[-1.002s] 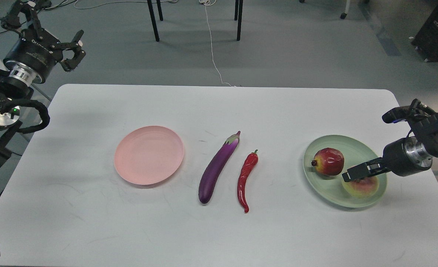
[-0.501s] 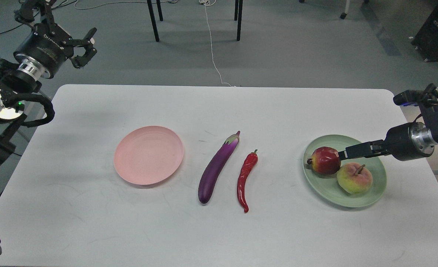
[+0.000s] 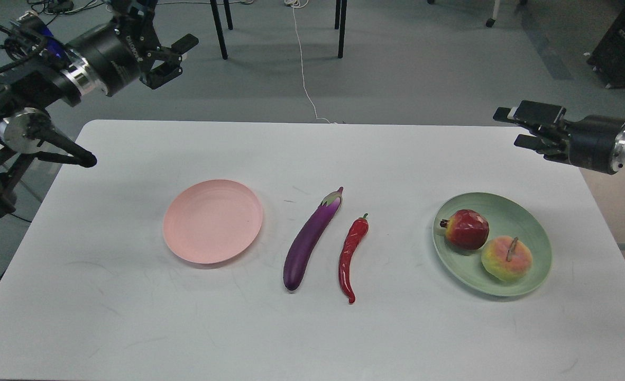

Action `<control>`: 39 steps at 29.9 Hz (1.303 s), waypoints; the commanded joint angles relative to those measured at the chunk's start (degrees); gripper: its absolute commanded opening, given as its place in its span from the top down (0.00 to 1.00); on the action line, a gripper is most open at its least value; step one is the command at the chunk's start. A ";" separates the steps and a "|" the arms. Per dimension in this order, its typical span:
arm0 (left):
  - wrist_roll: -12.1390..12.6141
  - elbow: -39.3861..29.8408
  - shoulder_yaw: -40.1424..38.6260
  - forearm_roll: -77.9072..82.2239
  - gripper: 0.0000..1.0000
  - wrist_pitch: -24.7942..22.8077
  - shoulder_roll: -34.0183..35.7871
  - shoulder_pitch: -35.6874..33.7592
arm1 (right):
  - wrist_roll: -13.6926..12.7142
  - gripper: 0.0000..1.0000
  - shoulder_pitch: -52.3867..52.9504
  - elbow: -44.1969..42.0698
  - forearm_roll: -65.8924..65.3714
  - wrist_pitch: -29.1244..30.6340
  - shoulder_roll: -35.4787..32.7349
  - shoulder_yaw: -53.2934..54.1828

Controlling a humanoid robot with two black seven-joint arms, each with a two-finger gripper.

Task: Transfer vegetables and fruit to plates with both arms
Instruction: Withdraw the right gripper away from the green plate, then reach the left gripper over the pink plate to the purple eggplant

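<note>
We see the pomegranate (image 3: 467, 228) and peach (image 3: 506, 258) touching on the green plate (image 3: 534, 233), right of centre. The eggplant (image 3: 312, 239) and chili (image 3: 351, 256) lie side by side mid-frame; the pink plate (image 3: 213, 220) sits left of them. Our left gripper (image 3: 171, 59), upper left, and right gripper (image 3: 524, 127), upper right, are spread open, holding nothing.

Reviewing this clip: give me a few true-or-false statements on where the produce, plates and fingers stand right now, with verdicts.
1. The dark red pomegranate and yellow-pink peach lie on the pale green round plate. True.
2. The pale pink round plate holds the long purple eggplant. False: it holds nothing; the eggplant lies on the white table.
3. The curved red chili lies right of the eggplant. True.
4. The right gripper grips the peach. False: its fingers are open, away from the plate.
5. The left gripper is open, holding nothing. True.
</note>
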 commanded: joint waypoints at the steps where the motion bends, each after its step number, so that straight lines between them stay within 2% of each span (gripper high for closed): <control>1: -0.12 -5.77 0.08 13.60 0.02 1.66 -3.16 0.23 | -0.18 0.01 -6.03 -2.66 5.83 -0.32 2.56 9.08; 5: -0.12 -8.51 2.62 30.57 0.02 4.48 -7.29 1.02 | 0.08 0.01 -9.38 -6.09 12.59 -0.14 4.77 15.85; 9: -0.12 -8.60 9.73 45.25 0.02 6.50 -9.93 1.20 | -0.10 0.01 -11.75 -7.32 25.32 0.73 6.18 19.46; 14: 0.32 -9.21 18.26 61.94 0.02 10.72 -12.57 0.76 | -0.18 0.01 -14.21 -7.85 38.34 7.21 6.09 20.00; 17: 0.76 -9.30 20.99 72.75 0.02 10.90 -14.15 0.58 | 0.08 0.01 -16.93 -7.94 42.48 7.21 5.65 20.26; 22: 2.87 -8.87 21.96 82.53 0.02 10.90 -18.11 0.67 | 0.57 0.01 -25.62 -7.68 48.11 7.21 4.33 25.08; 27: 2.87 -8.51 24.69 90.80 0.04 12.82 -19.08 1.19 | 0.57 0.01 -35.03 -7.33 48.29 7.21 4.68 32.99; 31: 2.87 -6.94 29.68 93.53 0.09 15.99 -19.08 1.11 | 0.57 0.01 -37.68 -7.33 48.29 7.21 4.68 35.46; 35: 2.96 -3.94 31.28 93.71 0.13 16.17 -20.48 1.20 | 0.57 0.01 -37.86 -7.24 48.29 7.21 4.60 35.55; 39: 2.96 -3.94 32.51 95.63 0.35 16.17 -20.93 1.63 | 0.57 0.01 -37.86 -7.24 48.12 7.21 4.60 35.73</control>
